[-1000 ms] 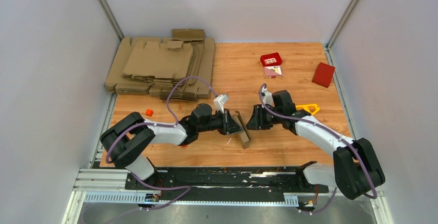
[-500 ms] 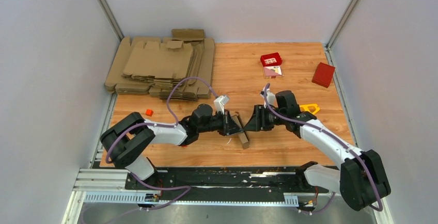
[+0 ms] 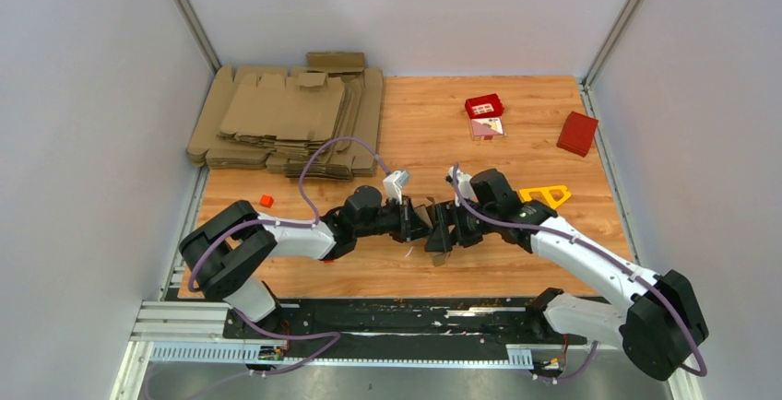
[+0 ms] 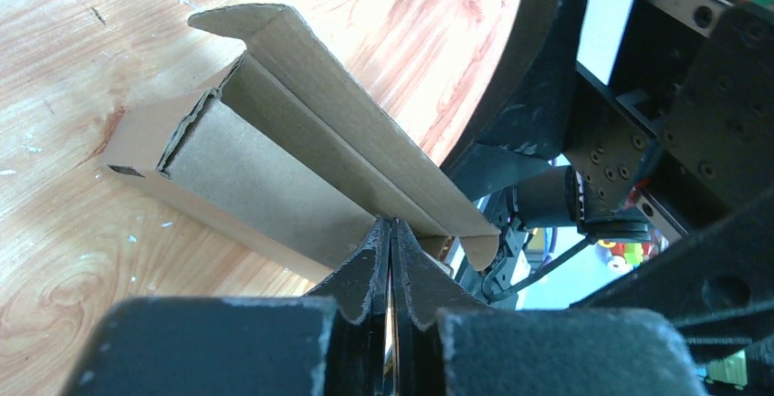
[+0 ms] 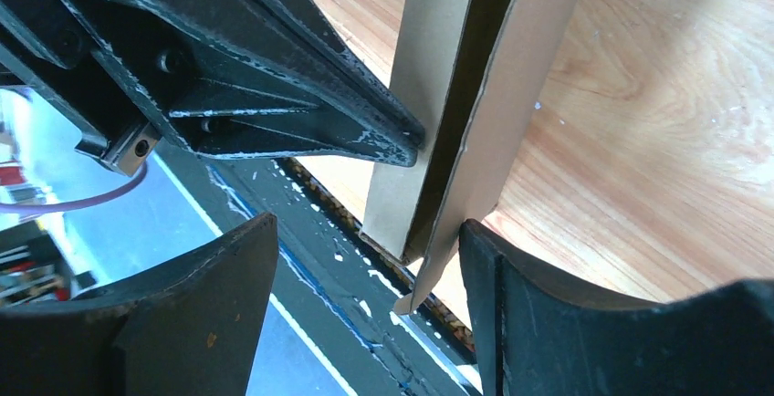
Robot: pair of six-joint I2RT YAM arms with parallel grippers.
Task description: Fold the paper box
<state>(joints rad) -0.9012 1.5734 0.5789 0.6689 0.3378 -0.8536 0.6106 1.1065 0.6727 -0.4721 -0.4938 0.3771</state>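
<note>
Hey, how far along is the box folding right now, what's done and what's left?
Done: the paper box already has its body folded into a narrow sleeve. In hand: the left gripper is shut on one wall, and the right gripper is open, its fingers either side of the box's end. Left: one long flap stands open, and the end looks unclosed.

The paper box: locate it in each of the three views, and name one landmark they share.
Top external: the paper box lies mid-table, between the two arms' grippers.
Left wrist: it runs from upper left to centre, pinched at the near fingertips.
Right wrist: it stands at top centre, inside the open right gripper.
Shared landmark: the left gripper, clamped on the box's edge in all three views.
</note>
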